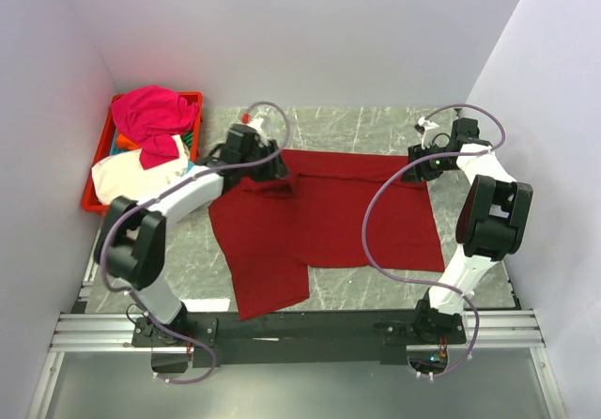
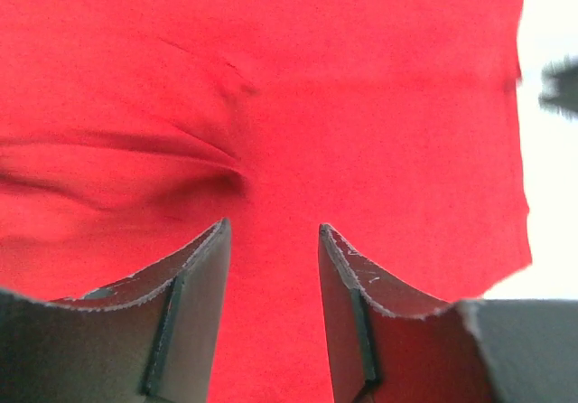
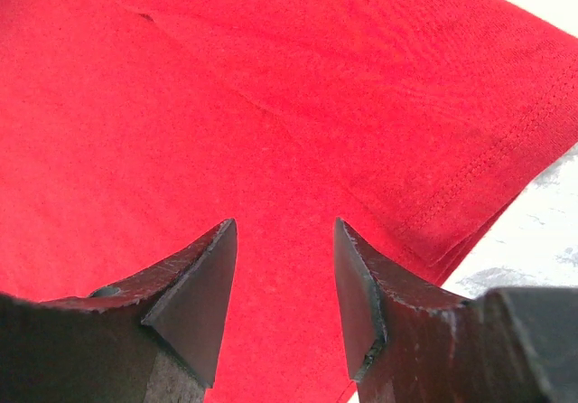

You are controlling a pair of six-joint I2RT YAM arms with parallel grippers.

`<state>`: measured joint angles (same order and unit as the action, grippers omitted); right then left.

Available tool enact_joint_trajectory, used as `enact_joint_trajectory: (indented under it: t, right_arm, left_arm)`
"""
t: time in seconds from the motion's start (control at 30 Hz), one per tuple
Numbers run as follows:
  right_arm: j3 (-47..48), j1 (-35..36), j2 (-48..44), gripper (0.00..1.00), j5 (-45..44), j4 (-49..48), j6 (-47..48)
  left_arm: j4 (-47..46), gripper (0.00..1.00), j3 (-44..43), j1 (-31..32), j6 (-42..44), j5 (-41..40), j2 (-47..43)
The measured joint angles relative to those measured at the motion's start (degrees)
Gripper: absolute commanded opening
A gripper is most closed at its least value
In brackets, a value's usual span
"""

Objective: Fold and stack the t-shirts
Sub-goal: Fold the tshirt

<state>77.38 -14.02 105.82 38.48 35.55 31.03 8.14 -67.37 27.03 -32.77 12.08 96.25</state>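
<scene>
The dark red t-shirt [image 1: 324, 217] lies spread on the marble table, one flap hanging toward the front left. My left gripper [image 1: 268, 177] is over its far left corner; in the left wrist view [image 2: 273, 227] its jaws stand apart, with creased red cloth [image 2: 208, 150] below and between them. My right gripper [image 1: 420, 169] is over the shirt's far right corner; in the right wrist view [image 3: 284, 224] its jaws stand apart above flat cloth near the stitched hem [image 3: 488, 177]. Neither grips cloth. A magenta shirt [image 1: 150, 118] and a cream-white shirt [image 1: 131, 173] are piled in the crate.
A red plastic crate [image 1: 96, 193] stands at the far left edge of the table, with orange and cyan cloth showing under the pile. Grey walls close in left, right and behind. The arm bases sit on a rail at the front edge.
</scene>
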Motion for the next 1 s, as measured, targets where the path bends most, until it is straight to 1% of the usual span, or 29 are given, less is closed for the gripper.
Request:
enact_joint_trajectory:
  t: [0.07, 0.13, 0.2, 0.3, 0.33, 0.5, 0.67, 0.73, 0.93, 0.97, 1.0]
  right_arm:
    - [0.0, 0.0, 0.0, 0.54, 0.1, 0.0, 0.0]
    - [-0.1, 0.0, 0.0, 0.54, 0.2, 0.0, 0.0]
    - [-0.1, 0.0, 0.0, 0.54, 0.2, 0.0, 0.0]
    - [-0.1, 0.0, -0.1, 0.54, 0.2, 0.0, 0.0]
    - [-0.1, 0.0, -0.1, 0.54, 0.2, 0.0, 0.1]
    - [-0.1, 0.0, -0.2, 0.54, 0.2, 0.0, 0.1]
    - [-0.2, 0.0, -0.3, 0.54, 0.2, 0.0, 0.1]
    - [-0.2, 0.0, -0.3, 0.54, 0.2, 0.0, 0.1]
    - [-0.2, 0.0, -0.3, 0.54, 0.2, 0.0, 0.1]
    - [-0.2, 0.0, -0.3, 0.54, 0.2, 0.0, 0.1]
    - [-0.2, 0.0, -0.3, 0.54, 0.2, 0.0, 0.1]
  left_arm:
    - [-0.2, 0.49, 0.2, -3.0, 0.4, -1.4, -1.3]
    - [-0.1, 0.47, 0.3, -6.2, 0.5, -2.9, -0.7]
    - [0.4, 0.45, 0.2, -9.4, 0.6, -4.4, 1.2]
    - [2.3, 0.44, -0.5, -12.4, 0.8, -6.5, 5.1]
    - [3.1, 0.42, -0.9, -12.7, 0.9, -7.1, 6.1]
    - [8.0, 0.40, -6.0, -12.6, 2.0, -9.6, 13.2]
    - [9.2, 0.39, -9.0, -12.3, 2.4, -10.0, 15.0]
    - [9.3, 0.36, -9.1, -12.3, 2.6, -10.0, 15.0]
    - [10.0, 0.26, -9.4, -12.3, 3.5, -9.4, 15.5]
    - [10.1, 0.23, -9.6, -12.3, 3.5, -9.3, 15.7]
    - [10.2, 0.15, -9.7, -12.3, 3.5, -9.0, 16.0]
